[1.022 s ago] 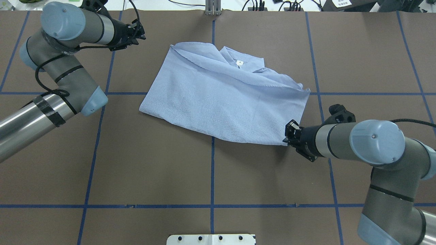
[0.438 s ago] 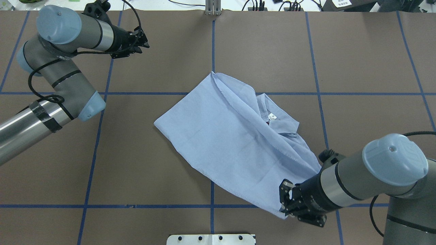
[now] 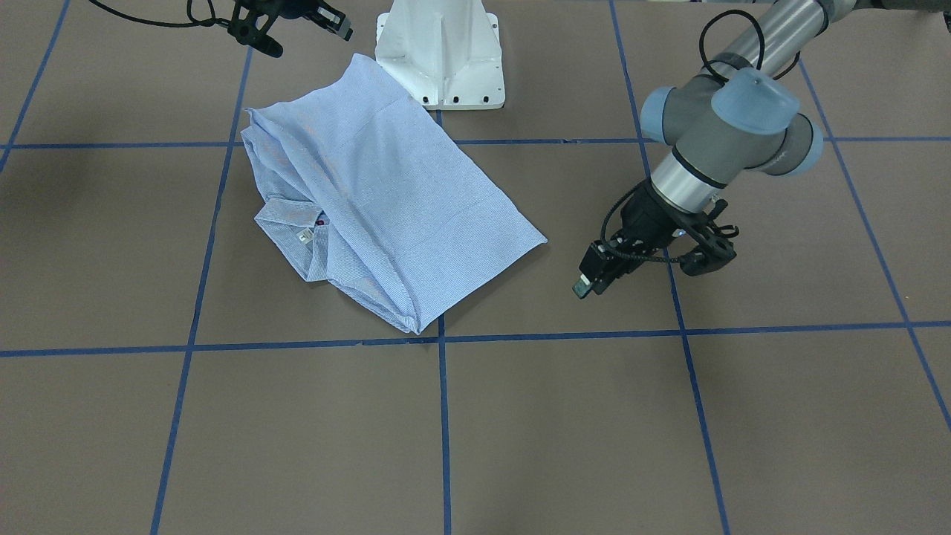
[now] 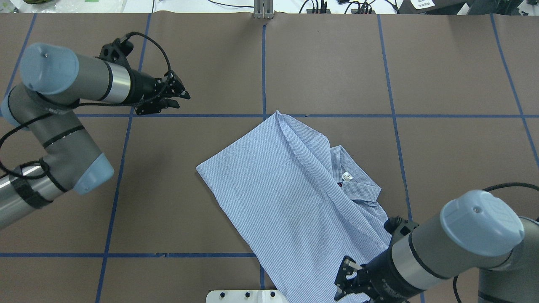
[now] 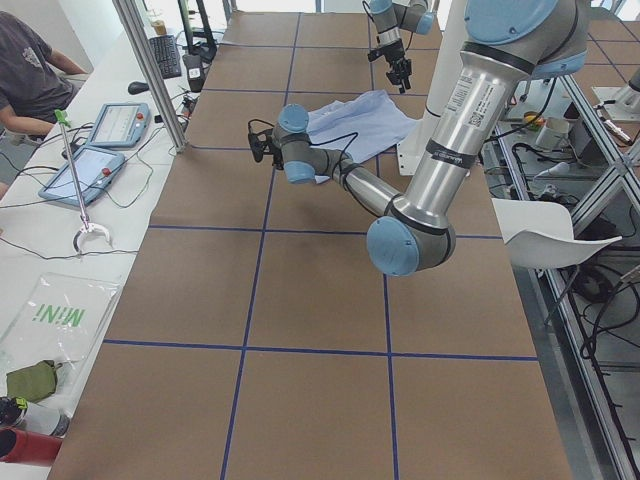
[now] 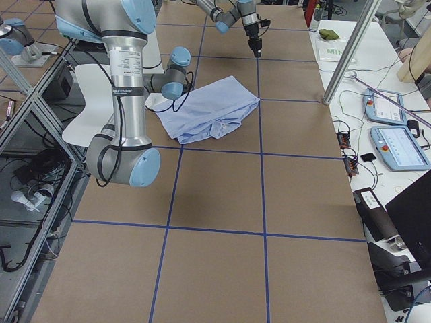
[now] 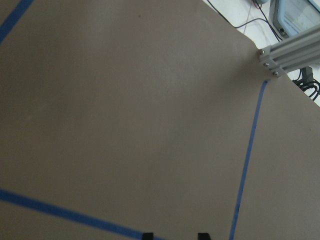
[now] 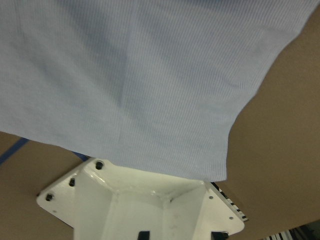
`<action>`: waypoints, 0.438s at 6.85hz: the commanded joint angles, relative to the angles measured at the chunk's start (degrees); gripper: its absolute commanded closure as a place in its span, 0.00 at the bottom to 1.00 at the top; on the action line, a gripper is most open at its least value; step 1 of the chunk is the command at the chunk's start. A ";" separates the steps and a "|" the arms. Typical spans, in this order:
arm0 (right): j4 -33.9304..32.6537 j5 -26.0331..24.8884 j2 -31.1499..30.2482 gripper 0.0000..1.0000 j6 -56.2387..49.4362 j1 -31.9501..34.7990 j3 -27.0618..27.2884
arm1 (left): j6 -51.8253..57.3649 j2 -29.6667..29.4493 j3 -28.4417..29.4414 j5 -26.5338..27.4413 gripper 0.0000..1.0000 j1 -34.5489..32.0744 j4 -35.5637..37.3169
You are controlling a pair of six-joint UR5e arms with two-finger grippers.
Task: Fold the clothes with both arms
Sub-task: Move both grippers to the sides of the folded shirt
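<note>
The light blue striped shirt [image 4: 286,198] lies folded and slanted on the brown table, with its collar and white label [image 4: 346,176] facing up on its right side. Its near corner hangs over the white pedestal base [image 8: 150,200]. My right gripper [image 4: 344,281] hovers by that corner, open, and in the right wrist view no cloth lies between its fingertips [image 8: 143,235]. My left gripper [image 4: 182,96] hangs over bare table left of the shirt [image 3: 371,186], apart from it, with its jaws slightly parted and nothing in them.
Blue tape lines [image 4: 263,63] divide the table into squares. An aluminium post [image 4: 263,10] stands at the far edge. The pedestal base [image 3: 438,52] sits at the near edge. A person [image 5: 30,70] sits at a side desk with tablets [image 5: 95,170] lying on it.
My right gripper has dragged the shirt towards the pedestal, turning it, and now stands clear of the corner. My left gripper has moved nearer the robot.
</note>
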 commanded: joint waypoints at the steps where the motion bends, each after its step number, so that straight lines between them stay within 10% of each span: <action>1: 0.02 1.44 4.42 0.00 -0.53 13.82 -2.60 | -5.51 5.49 -5.03 5.81 0.50 8.92 0.35; 3: 0.02 1.18 8.91 0.00 -3.15 20.11 -8.05 | -5.52 3.32 -4.07 10.25 0.49 14.31 7.34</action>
